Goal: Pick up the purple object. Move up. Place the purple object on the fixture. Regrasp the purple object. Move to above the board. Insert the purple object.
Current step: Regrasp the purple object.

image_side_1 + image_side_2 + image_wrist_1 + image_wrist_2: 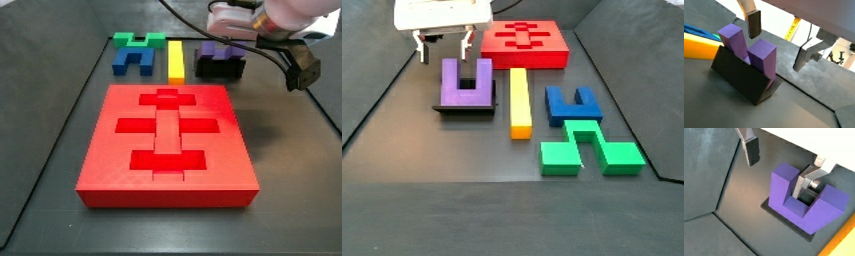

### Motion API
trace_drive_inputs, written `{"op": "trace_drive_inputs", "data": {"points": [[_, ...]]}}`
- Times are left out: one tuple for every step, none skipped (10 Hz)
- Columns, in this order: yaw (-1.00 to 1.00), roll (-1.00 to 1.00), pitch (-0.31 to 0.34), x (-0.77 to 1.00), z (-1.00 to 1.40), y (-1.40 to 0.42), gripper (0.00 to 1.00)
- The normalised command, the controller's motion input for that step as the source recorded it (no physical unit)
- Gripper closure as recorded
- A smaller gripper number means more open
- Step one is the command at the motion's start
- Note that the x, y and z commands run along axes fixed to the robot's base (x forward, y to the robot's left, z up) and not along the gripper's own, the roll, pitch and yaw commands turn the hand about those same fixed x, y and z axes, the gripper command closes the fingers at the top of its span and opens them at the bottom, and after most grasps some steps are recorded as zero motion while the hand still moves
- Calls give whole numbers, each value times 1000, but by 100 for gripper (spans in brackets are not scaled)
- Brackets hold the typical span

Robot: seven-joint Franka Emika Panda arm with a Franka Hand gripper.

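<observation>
Board [167,140] lying flat on surface [422,180], well apart from my tool, recesses unfilled.

Fixture [741,75] carrying purple block [807,203], prongs pointing up, notch open toward me.

Tool [784,163] hovering just above block, fingers [753,24] spread, pinching nothing.

Judging regrasp step in hand: block lying straight below tool, one finger over notch, other outside prong. Descent looking set to straddle one prong across its thin side.

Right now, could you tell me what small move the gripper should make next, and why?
Probably bring the open gripper down around the purple object to regrasp it: it stands prongs-up on the fixture, and the fingers hold nothing.
</observation>
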Motion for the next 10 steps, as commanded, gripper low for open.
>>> {"op": "trace_drive_inputs", "data": {"points": [[0, -149, -69, -57, -303, 0, 0], [0, -331, -100, -54, -231, 77, 0], [11, -360, -103, -17, -109, 103, 0], [20, -249, -89, 0, -74, 126, 0], [26, -231, -126, 0, -83, 89, 0], [9, -206, -109, -3, -66, 37, 0], [0, -26, -80, -37, -103, 0, 0], [0, 0, -34, -54, -80, 0, 0], [0, 0, 0, 0, 0, 0, 0], [0, 0, 0, 0, 0, 0, 100]]}}
